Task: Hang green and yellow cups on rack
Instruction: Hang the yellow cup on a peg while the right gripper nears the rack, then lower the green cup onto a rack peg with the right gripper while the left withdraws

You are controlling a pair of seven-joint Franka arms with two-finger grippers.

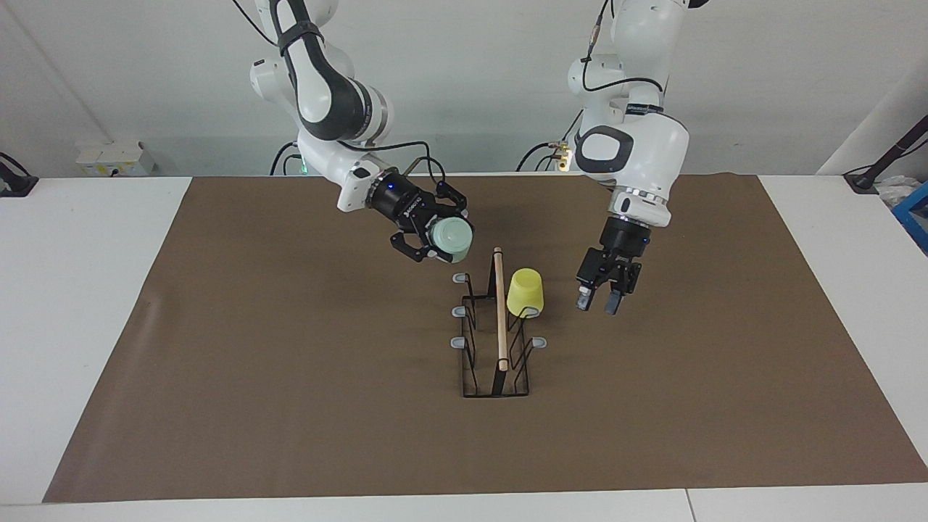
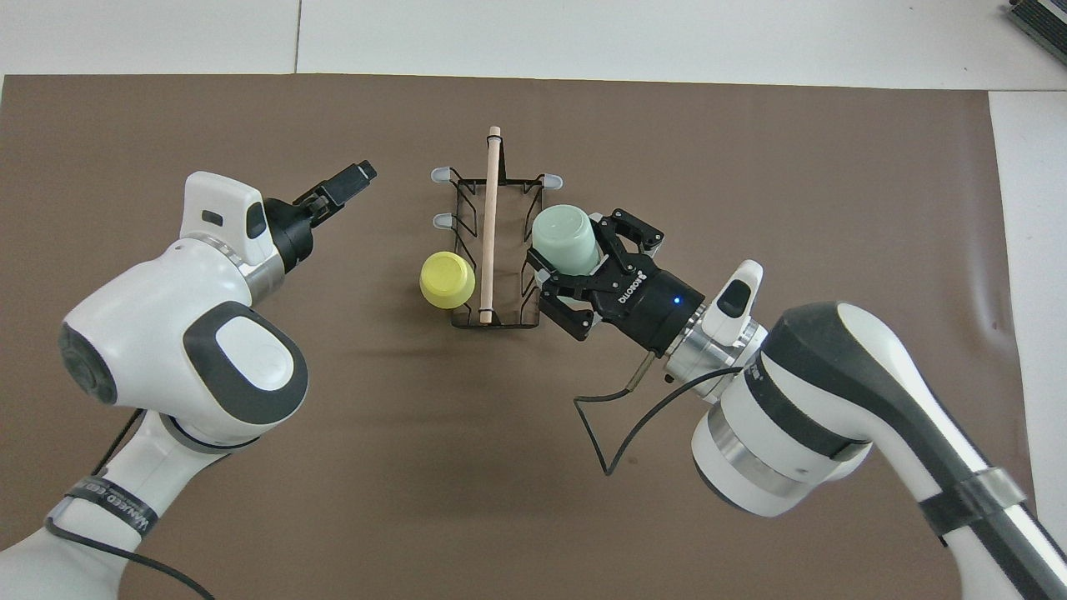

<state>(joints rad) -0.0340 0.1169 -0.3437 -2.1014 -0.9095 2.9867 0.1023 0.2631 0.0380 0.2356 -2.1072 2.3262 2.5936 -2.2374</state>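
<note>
While the yellow cup (image 1: pixel 525 291) hangs on the rack (image 1: pixel 495 341), right end effector (image 1: pixel 440 242) grips the green cup (image 1: pixel 451 240); left end effector (image 1: pixel 599 302) empty, apart.

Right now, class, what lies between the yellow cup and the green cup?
The rack's wooden rod, running along the top of the rack. The overhead view shows the yellow cup beside it and the green cup in the right gripper.

Right arm is reaching in from its own side, wrist tilting down and inward, right gripper (image 1: pixel 435 235) (image 2: pixel 575 267) raised in the air, fingers clamping the green cup (image 1: pixel 451 240) (image 2: pixel 564 239). Left arm is hanging with wrist pointing down, left gripper (image 1: pixel 599 299) (image 2: pixel 354 179) raised off the table, fingers wide open, holding nothing.
</note>
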